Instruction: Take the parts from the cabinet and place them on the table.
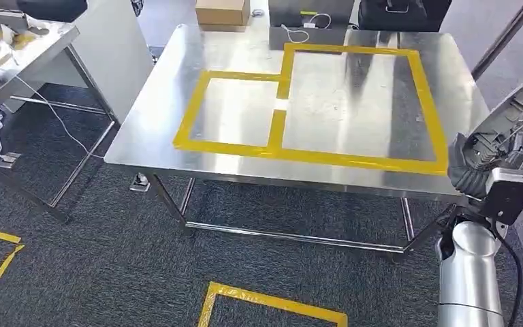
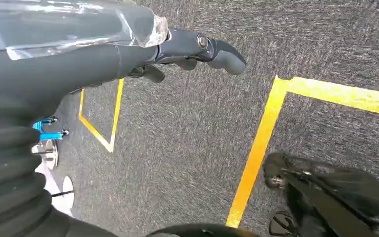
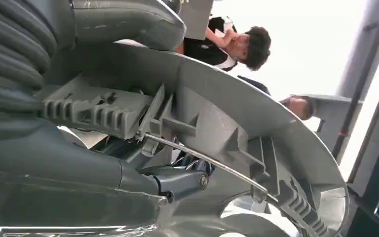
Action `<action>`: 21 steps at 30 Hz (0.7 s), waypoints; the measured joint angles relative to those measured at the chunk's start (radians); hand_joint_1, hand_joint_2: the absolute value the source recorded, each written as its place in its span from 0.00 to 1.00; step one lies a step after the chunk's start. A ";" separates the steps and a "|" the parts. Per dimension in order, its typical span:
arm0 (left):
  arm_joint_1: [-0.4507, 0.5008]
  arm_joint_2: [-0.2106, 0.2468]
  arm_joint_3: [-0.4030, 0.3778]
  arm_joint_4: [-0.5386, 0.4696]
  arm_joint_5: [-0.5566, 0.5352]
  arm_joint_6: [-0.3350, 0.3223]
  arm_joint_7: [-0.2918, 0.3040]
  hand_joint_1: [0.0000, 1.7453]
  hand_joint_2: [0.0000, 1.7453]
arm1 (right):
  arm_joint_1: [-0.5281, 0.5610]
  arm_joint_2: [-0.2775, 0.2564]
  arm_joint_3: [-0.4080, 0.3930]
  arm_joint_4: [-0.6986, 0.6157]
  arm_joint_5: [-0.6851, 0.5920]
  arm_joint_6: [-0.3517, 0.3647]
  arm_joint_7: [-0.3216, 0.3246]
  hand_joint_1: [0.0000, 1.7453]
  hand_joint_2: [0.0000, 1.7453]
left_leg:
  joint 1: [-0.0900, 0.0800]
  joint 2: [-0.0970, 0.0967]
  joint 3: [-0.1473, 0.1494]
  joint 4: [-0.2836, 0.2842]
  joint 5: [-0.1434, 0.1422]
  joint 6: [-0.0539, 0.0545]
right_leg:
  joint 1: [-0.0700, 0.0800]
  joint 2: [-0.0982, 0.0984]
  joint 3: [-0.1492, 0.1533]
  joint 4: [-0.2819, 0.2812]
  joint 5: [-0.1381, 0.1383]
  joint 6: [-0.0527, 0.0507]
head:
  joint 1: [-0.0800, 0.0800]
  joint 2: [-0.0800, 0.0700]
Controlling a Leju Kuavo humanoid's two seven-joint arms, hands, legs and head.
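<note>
While the right hand (image 1: 480,167) grips 1 grey plastic part (image 1: 517,112) at the right edge of the head view, the part sits above and just beyond the right side of the steel table (image 1: 150,129), not resting on it. Seen from the right wrist, the same part (image 3: 256,133) is a curved moulded shell with ribs and 1 thin metal rod running across its inner face; the thumb (image 3: 128,22) lies over its outer side and dark fingers (image 3: 182,180) press on the inner side, so the hand holds it firmly. On the tabletop, yellow tape marks 2 adjoining rectangles, a smaller one (image 1: 197,112) on the left and a larger one (image 1: 425,88) on the right. 1 cardboard box (image 1: 222,11) stands beyond the table's far edge. 1 second table (image 1: 30,58) stands at the upper left, with a white cable hanging from it. Yellow tape (image 1: 272,301) also marks outlines on the dark carpet. 2 people (image 3: 232,44) appear in the background of the right wrist view. From the left wrist, the left hand (image 2: 177,52) hangs over the carpet with its fingers loosely curled and apart, holding nothing.
</note>
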 joint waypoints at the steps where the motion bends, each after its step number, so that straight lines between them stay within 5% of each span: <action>1: 0.000 0.000 0.000 0.000 -0.001 0.000 0.000 0.00 1.00 | 0.002 0.000 -0.001 0.000 -0.001 0.000 0.000 1.00 1.00 | -0.001 0.000 0.036 -0.091 0.058 0.005 | 0.001 0.001 0.010 0.000 -0.006 0.002 | 0.000 0.000; 2: 0.000 0.001 0.000 0.000 -0.001 0.000 0.000 0.00 1.00 | 0.003 0.000 -0.002 0.000 -0.001 0.000 0.001 1.00 1.00 | -0.003 0.000 0.078 -0.191 0.111 0.013 | 0.001 0.001 0.020 -0.001 -0.012 0.004 | 0.000 0.000; 3: 0.000 0.002 0.000 0.000 -0.001 0.000 0.000 0.00 1.00 | 0.003 0.000 -0.004 0.000 -0.001 0.000 0.001 1.00 1.00 | -0.006 -0.001 0.102 -0.233 0.108 0.020 | 0.000 0.001 0.022 -0.002 -0.016 0.008 | 0.002 0.000; 7: 0.000 0.000 0.000 0.000 -0.002 -0.002 0.000 0.00 1.00 | 0.006 -0.002 -0.007 0.000 -0.001 0.000 0.001 1.00 1.00 | -0.013 -0.001 0.111 -0.249 0.095 0.033 | 0.002 0.003 0.024 -0.015 -0.021 0.030 | 0.000 0.000; 9: 0.000 -0.003 0.000 0.000 -0.003 -0.002 -0.001 0.00 1.00 | 0.009 -0.002 -0.007 -0.002 -0.002 0.000 0.003 1.00 1.00 | -0.001 -0.001 0.132 -0.270 0.098 0.044 | 0.002 0.000 0.014 0.020 -0.040 0.036 | 0.005 0.000; 13: 0.000 -0.004 0.000 0.000 -0.003 -0.002 -0.001 0.00 1.00 | 0.014 -0.003 -0.014 -0.002 -0.001 0.000 0.002 1.00 1.00 | -0.002 -0.001 0.148 -0.268 0.082 0.055 | 0.003 0.000 -0.149 0.308 -0.145 0.045 | 0.008 0.000; 14: 0.000 -0.004 0.000 0.000 -0.003 -0.002 -0.001 0.00 1.00 | 0.017 -0.003 -0.014 -0.002 -0.001 0.000 0.002 1.00 1.00 | -0.002 -0.002 0.155 -0.268 0.077 0.054 | 0.003 0.000 -0.169 0.322 -0.133 0.045 | 0.006 0.000; 15: 0.000 -0.004 0.000 0.000 -0.003 -0.002 -0.001 0.00 1.00 | 0.020 -0.003 -0.014 -0.002 -0.001 0.000 0.002 1.00 1.00 | -0.001 -0.003 0.163 -0.268 0.070 0.053 | 0.002 0.000 -0.160 0.283 -0.093 0.045 | 0.008 0.000; 17: 0.000 -0.005 0.000 0.000 -0.003 -0.002 -0.001 0.00 1.00 | 0.019 -0.003 -0.015 -0.002 -0.002 0.000 0.002 1.00 1.00 | 0.002 -0.006 0.183 -0.265 0.055 0.044 | -0.001 -0.002 -0.085 0.101 0.020 0.046 | 0.008 0.000; 18: 0.000 -0.004 0.000 0.000 -0.003 -0.002 -0.001 0.00 1.00 | 0.019 -0.003 -0.015 -0.002 -0.002 0.000 0.002 1.00 1.00 | 0.001 -0.006 0.189 -0.260 0.044 0.037 | -0.002 -0.005 -0.051 0.017 0.051 0.048 | 0.008 0.000; 19: -0.001 -0.001 0.000 0.000 -0.003 -0.002 -0.001 0.00 1.00 | 0.016 -0.002 -0.015 0.002 -0.001 0.000 0.002 1.00 1.00 | -0.008 -0.008 0.186 -0.256 0.037 0.030 | 0.004 -0.004 -0.037 0.007 0.031 0.048 | 0.010 0.000; 21: -0.001 0.000 0.000 -0.001 -0.003 -0.002 -0.001 0.00 1.00 | 0.016 -0.002 -0.016 0.002 -0.002 0.000 0.002 1.00 1.00 | -0.008 -0.006 0.185 -0.258 0.035 0.028 | 0.003 0.000 -0.038 0.006 0.030 0.031 | 0.003 0.000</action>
